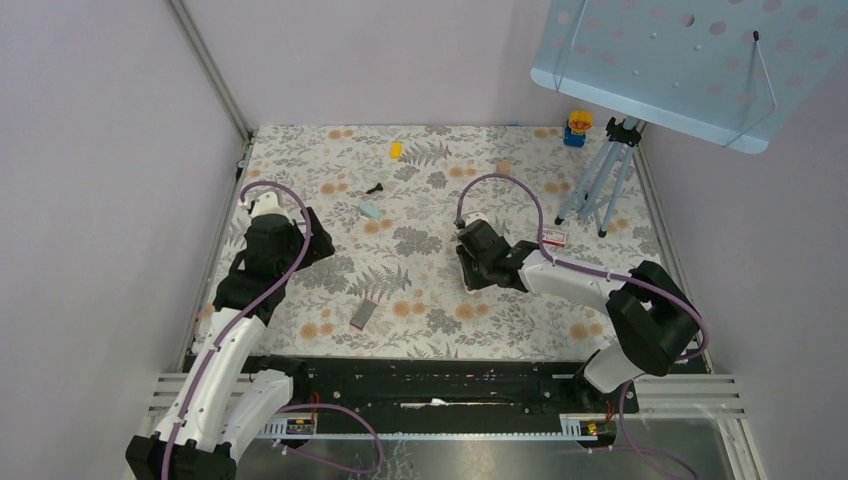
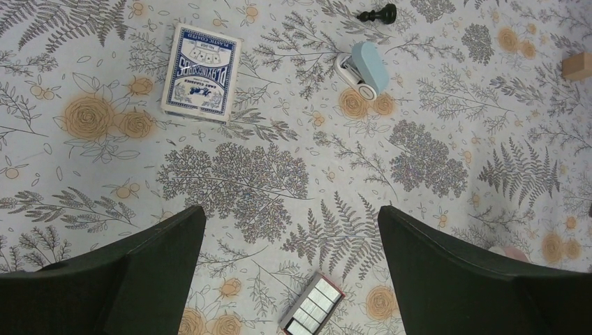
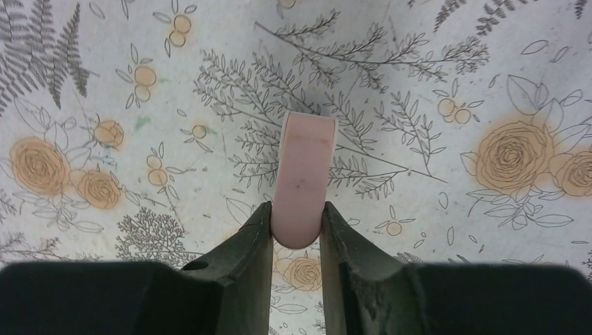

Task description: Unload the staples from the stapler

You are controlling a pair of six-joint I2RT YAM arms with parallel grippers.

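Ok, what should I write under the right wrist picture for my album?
Right jaws shut on the rounded end of a pink stapler, flowery tablecloth behind.

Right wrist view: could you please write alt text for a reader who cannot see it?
The right claw is shut on the near end of a pale pink, round-ended object, above a tablecloth printed with grey ferns and orange roses.
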